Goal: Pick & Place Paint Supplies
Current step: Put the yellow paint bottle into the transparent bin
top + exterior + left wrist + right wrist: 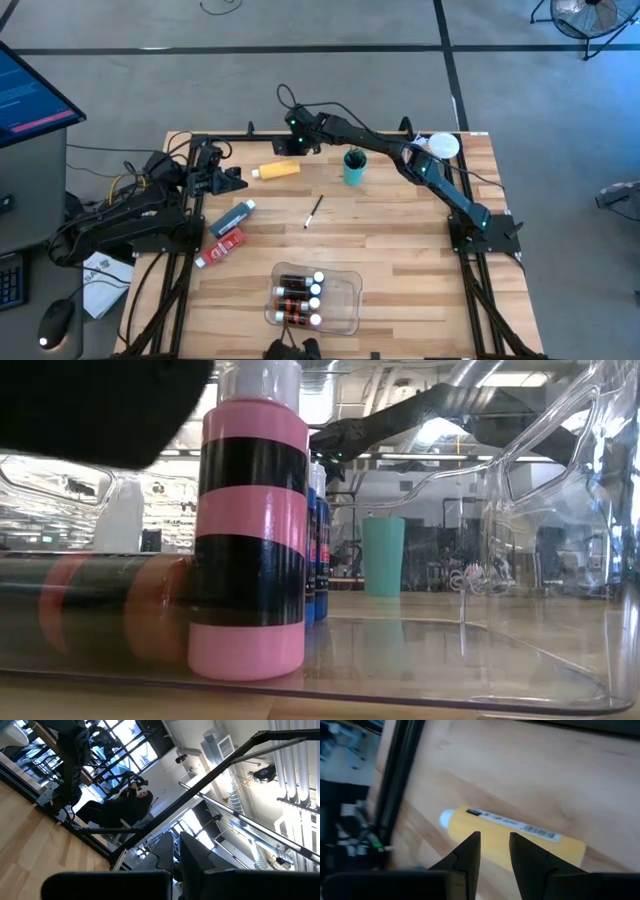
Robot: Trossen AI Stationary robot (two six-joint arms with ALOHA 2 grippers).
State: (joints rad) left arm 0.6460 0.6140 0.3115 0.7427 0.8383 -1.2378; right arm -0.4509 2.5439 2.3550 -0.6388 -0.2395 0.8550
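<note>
At the table's (400, 250) far edge, around 12 o'clock in the high view, the right gripper (291, 143) hung over the yellow bottle (277, 170), which lay on its side just at the gripper's 6 o'clock, white cap pointing toward 9 o'clock. In the right wrist view the right gripper (494, 851) had its fingers (467, 855) partly open with a narrow gap, nothing clamped; the yellow bottle (515, 837) lay right under and beyond the tips, body crossing the gap. Whether the tips touched the bottle was not clear.

The teal cup (354, 167) stood upright at 3 o'clock of the yellow bottle, near it, under the right arm's forearm. A thin paint brush (313, 212) lay on bare wood at mid-table, 5 o'clock of the yellow bottle, apart from the gripper. A grey tube (231, 217) and a red tube (221, 247) lay side by side at the table's 9 o'clock side, well apart from the right gripper. The clear tray (345, 300) sat at 6 o'clock near the front edge, holding small bottles (298, 296) with white caps, lying in a stack.

Low view looked through the clear tray (520, 460): a pink-and-black striped bottle (250, 530) close up, teal cup (383, 555) behind.

The left gripper (226, 178) was parked at the table's 10 o'clock corner, closed and empty, a little way at 9 o'clock of the yellow bottle.
</note>
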